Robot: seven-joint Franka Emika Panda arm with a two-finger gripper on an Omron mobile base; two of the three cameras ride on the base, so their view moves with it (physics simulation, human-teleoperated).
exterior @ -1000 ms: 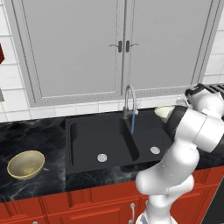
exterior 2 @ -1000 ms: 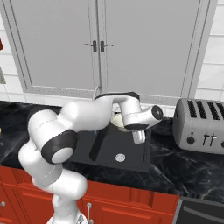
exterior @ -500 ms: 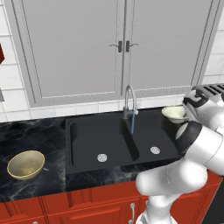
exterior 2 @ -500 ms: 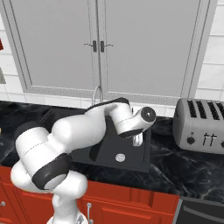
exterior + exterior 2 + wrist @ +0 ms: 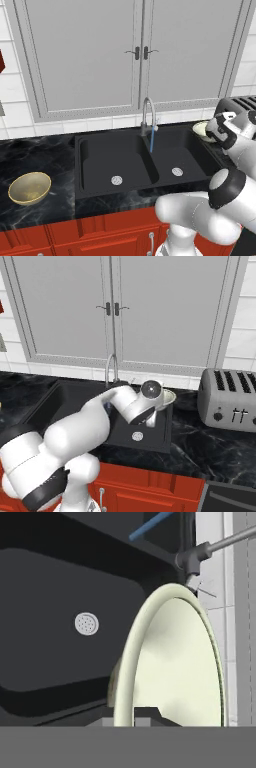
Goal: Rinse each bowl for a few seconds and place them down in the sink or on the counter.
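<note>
My gripper [image 5: 214,134] is shut on the rim of the pale cream-white bowl [image 5: 201,129], held at the back right corner of the black sink [image 5: 100,155]. In the hand view the bowl [image 5: 175,662] stands edge-on, with its rim between the fingertips [image 5: 146,714]. From the right base view, the bowl [image 5: 168,397] pokes out to the right of the hand [image 5: 156,402]. The tan-gold bowl [image 5: 29,187] rests upright on the counter [image 5: 45,155] left of the sink. A thin blue stream of water [image 5: 151,142] falls from the faucet [image 5: 146,112] onto the divider between the basins.
A silver toaster [image 5: 227,401] stands on the counter right of the sink. Each basin has a round drain [image 5: 116,180]. Grey cabinet doors [image 5: 140,50] hang above the faucet. My own white arm fills the front right, over the red cabinet fronts [image 5: 75,240].
The arm has folded down and swung right, and the hand has turned while staying shut on the cream bowl. The bowl has edged slightly right. The tan bowl has not moved.
</note>
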